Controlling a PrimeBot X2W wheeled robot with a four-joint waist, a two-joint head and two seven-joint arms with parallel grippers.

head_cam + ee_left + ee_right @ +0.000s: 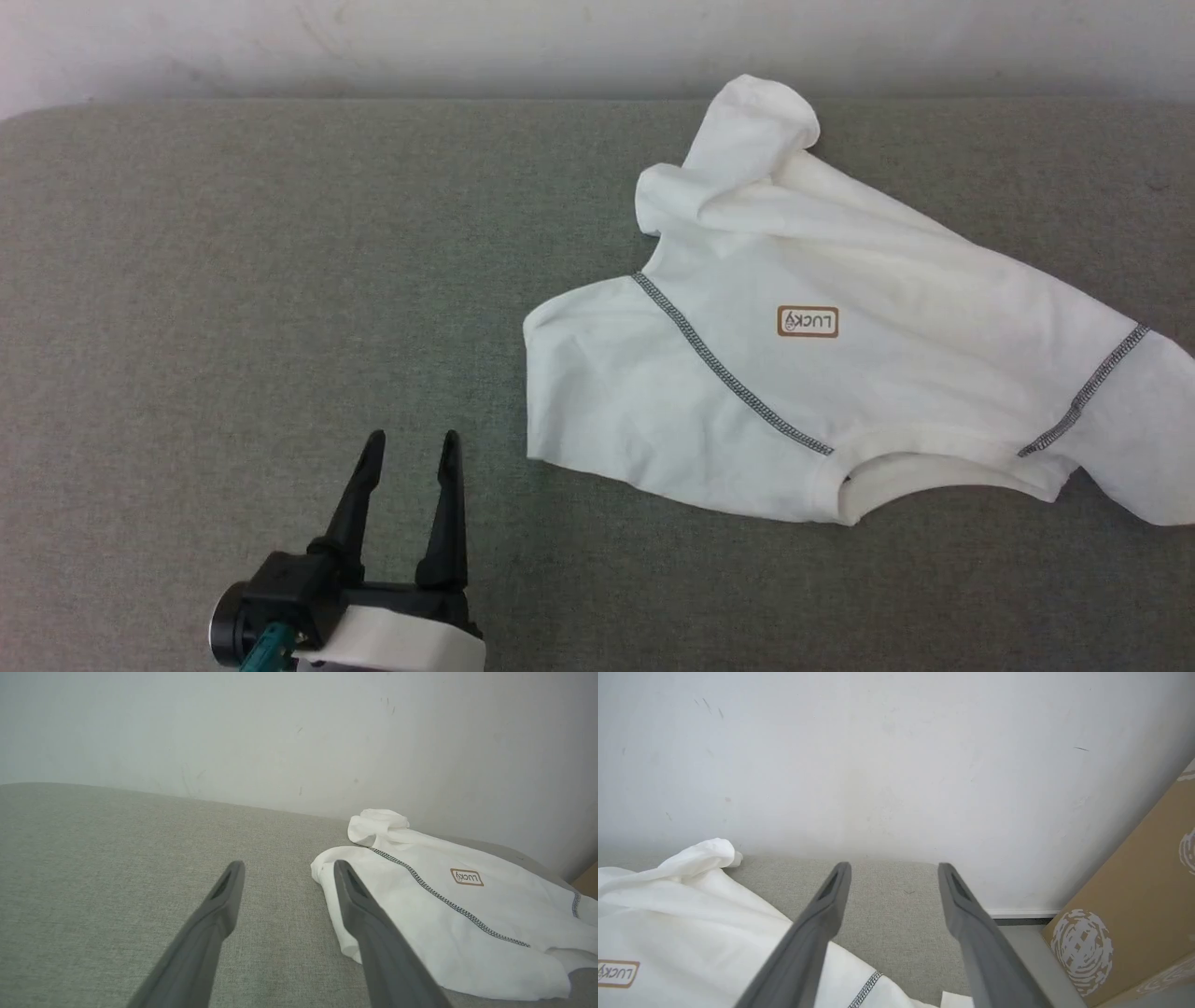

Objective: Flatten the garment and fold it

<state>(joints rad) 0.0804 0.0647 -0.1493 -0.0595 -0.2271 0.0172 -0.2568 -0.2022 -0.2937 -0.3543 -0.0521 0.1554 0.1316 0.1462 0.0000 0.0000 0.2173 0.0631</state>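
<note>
- grey woven surface (233, 280): takes up most of the head view, rounded far-left corner, far edge runs along the wall
- white wall (280, 728): plain, a few small dark scuffs and specks
- cardboard box (1134, 896): brown, white swirl prints on its side, on the floor beside the surface, near the wall
- white baseboard (1020, 913): strip at the wall's foot
- grey floor (1029, 952): narrow strip between surface and box

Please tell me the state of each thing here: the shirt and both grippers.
Shirt: lies patch-up on the grey surface, rumpled, one sleeve bunched, not folded.
Left gripper: open, empty, beside the shirt.
Right gripper: open, empty, above the shirt's edge.
</note>
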